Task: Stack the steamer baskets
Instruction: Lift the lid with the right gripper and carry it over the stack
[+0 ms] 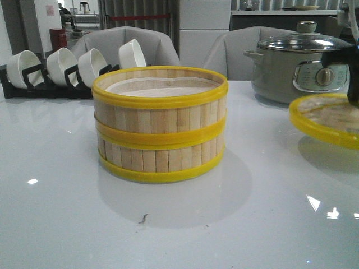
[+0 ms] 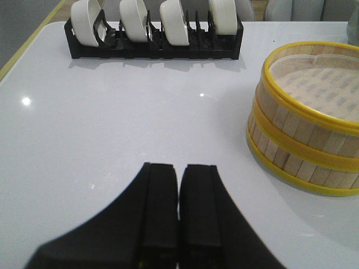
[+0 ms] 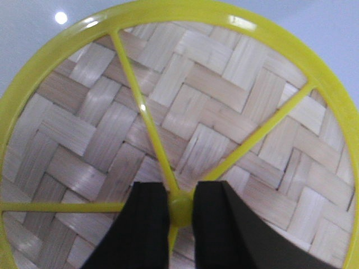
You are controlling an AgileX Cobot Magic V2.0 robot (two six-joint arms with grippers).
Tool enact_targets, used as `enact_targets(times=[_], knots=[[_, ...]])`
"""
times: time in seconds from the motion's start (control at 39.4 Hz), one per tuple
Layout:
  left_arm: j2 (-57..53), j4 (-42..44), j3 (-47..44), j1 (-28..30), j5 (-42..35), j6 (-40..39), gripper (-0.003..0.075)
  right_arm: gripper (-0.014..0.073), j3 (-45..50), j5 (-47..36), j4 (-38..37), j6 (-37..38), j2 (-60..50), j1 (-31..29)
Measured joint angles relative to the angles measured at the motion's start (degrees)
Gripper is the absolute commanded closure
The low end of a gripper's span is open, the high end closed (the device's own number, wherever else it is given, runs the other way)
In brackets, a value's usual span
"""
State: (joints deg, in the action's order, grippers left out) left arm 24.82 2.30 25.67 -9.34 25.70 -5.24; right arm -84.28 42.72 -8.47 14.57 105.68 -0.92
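A: Start with the big things. What sits on the bench [image 1: 56,224]?

B: The two steamer baskets [image 1: 160,123] stand mid-bench, already one on the other, their yellow hoops flush and the top one open. Behind and to the right is the grey-green pot [image 1: 291,70] with its glass lid; at the back left a black rack [image 2: 154,47] holds four white bowls [image 1: 61,64] on edge.

A: And the woven disc at the right?

B: That is the steamer lid [image 1: 328,120], yellow-rimmed, hanging tilted above the bench, clear of the stack. In the right wrist view the right gripper [image 3: 180,210] has its jaws clenched on the small yellow knob [image 3: 180,211] where the lid's spokes meet.

A: The left arm?

B: The left gripper [image 2: 179,210] hovers over bare bench, near the stack but apart from it, jaws pressed together with nothing between them.

A: So what does the step ask for?

B: By my reading, capping the stack. I would level the lid first, since it hangs tilted, then carry it across high enough to clear the top hoop, centre rim over rim, and lower straight down. The knob is a small hold, so the lid may swing; slow travel helps. Release only once the rim seats all round.
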Motion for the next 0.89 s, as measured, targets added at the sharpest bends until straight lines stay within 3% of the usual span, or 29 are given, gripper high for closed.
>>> enact_targets(times=[0.25, 0.56, 0.89], knots=[[0.0, 0.0, 0.0, 0.0, 0.0, 0.0, 0.0636, 0.0538, -16.7, 12.4, 0.0, -0.6, -1.7, 8.4], [0.0, 0.0, 0.0, 0.0, 0.0, 0.0, 0.0636, 0.0538, -33.2, 18.3, 3.4, -5.9, 2.0, 23.6], [0.0, 0.0, 0.0, 0.0, 0.0, 0.0, 0.0636, 0.0538, -40.2, 20.4, 10.4, -8.3, 12.7, 32.8]])
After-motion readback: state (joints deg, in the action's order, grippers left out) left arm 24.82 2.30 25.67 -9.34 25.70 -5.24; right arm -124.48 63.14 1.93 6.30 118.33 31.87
